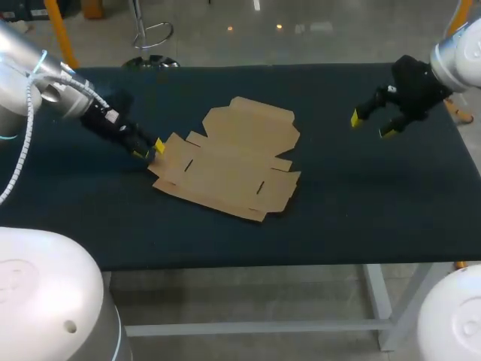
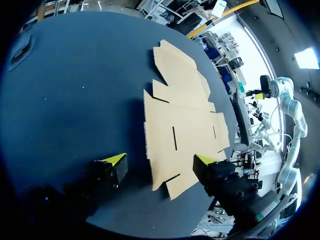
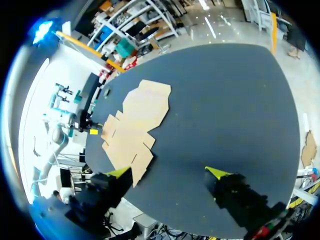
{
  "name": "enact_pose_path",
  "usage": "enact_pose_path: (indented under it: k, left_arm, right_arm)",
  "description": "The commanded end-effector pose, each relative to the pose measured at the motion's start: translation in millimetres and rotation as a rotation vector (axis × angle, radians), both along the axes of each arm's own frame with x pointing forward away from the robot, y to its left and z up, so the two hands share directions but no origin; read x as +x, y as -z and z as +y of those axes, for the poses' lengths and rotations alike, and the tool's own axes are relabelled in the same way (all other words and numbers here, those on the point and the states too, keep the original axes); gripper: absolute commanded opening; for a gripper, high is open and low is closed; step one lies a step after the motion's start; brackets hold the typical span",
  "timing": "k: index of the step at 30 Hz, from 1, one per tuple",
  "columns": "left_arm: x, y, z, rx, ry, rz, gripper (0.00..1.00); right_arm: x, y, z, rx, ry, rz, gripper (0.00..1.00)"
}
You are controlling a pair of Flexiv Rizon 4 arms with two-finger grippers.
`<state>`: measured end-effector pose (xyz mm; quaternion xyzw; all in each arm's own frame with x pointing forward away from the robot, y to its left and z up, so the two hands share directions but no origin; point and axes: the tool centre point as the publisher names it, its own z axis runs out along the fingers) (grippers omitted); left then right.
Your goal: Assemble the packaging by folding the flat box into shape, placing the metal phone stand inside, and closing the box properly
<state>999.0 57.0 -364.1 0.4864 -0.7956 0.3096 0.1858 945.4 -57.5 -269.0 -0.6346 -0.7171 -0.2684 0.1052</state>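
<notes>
Left pincer is held open at the left middle of the frame, its yellow tips set low at the left edge of the flat cardboard box. Whether the cardboard is touched cannot be told. In the left wrist view the fingers are spread wide, and the near edge of the box lies between them. The box is laid unfolded, flaps out, on the dark desk near the frame's centre. The right pincer is held open above the desk at the upper right, well apart from the box, with nothing between its fingers.
</notes>
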Motion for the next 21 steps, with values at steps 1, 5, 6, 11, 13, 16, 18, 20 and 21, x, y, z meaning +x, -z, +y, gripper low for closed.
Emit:
enact_pose_path:
  k: [1,5,6,11,13,16,18,20,21]
  left_arm:
    - [27.4,5.0,8.4,-0.01,0.14,0.123,1.0]
    - [39.2,9.8,11.4,-0.039,0.23,0.155,1.0]
    - [41.7,10.4,11.1,-0.034,0.241,0.159,1.0]
    - [53.1,14.6,1.8,-0.011,0.344,0.21,1.0]
    - [54.4,14.3,-1.6,-0.012,0.376,0.221,1.0]
    - [54.8,14.9,-8.2,0.003,0.413,0.245,1.0]
    - [53.1,15.8,-10.4,0.014,0.431,0.254,0.95]
    - [50.6,16.8,-12.4,0.024,0.439,0.262,0.93]
    - [48.6,17.9,-13.7,0.038,0.438,0.268,0.91]
  right_arm:
    - [-0.4,-1.7,-0.8,0.001,-0.003,0.004,1.0]
    - [-0.4,-1.7,-0.8,0.001,-0.003,0.004,1.0]
    - [-0.4,-1.7,-0.8,0.001,-0.003,0.004,1.0]
    - [-0.4,-1.7,-0.8,0.001,-0.003,0.004,1.0]
    - [-0.4,-1.7,-0.8,0.001,-0.003,0.004,1.0]
    - [-0.4,-1.7,-0.8,0.001,-0.003,0.004,1.0]
    - [-0.4,-1.7,-0.8,0.001,-0.003,0.004,1.0]
    - [-0.4,-1.7,-0.8,0.001,-0.003,0.004,1.0]
    - [-0.4,-1.7,-0.8,0.001,-0.003,0.004,1.0]
